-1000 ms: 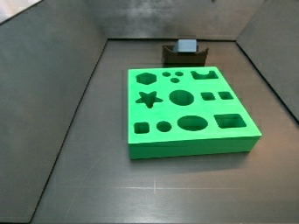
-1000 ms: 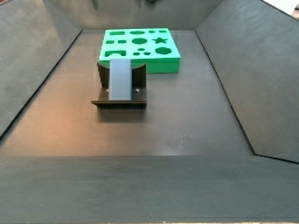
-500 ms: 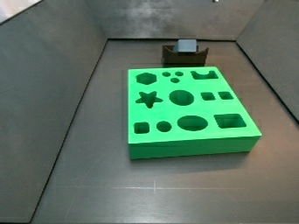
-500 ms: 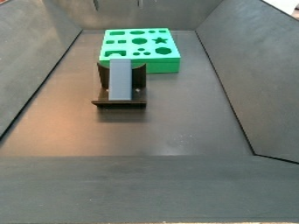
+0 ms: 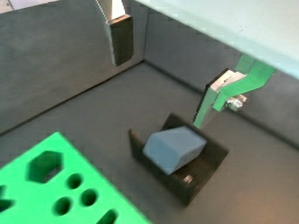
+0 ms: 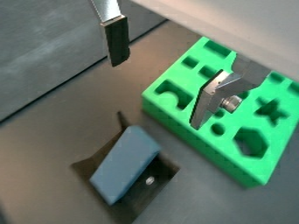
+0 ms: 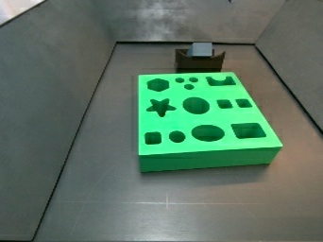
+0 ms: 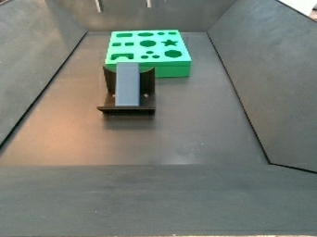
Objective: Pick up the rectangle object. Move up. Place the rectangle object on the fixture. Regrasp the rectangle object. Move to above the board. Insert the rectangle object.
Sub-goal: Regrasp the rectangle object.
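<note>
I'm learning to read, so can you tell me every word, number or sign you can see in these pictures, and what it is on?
There is no writing to read in any view.
Board: no words, only cut-out shapes such as a star and circles.
Rectangle object: plain blue-grey, no label.
Fixture: dark, no marks that can be read.
Gripper: open and empty above the fixture; its fingers are unmarked.

Uneven, dim light fills my enclosure, with soft shadows. My gripper (image 6: pixel 170 66) fingers (image 5: pixel 121 39) look crisp up close; both side views stay sharp.
</note>
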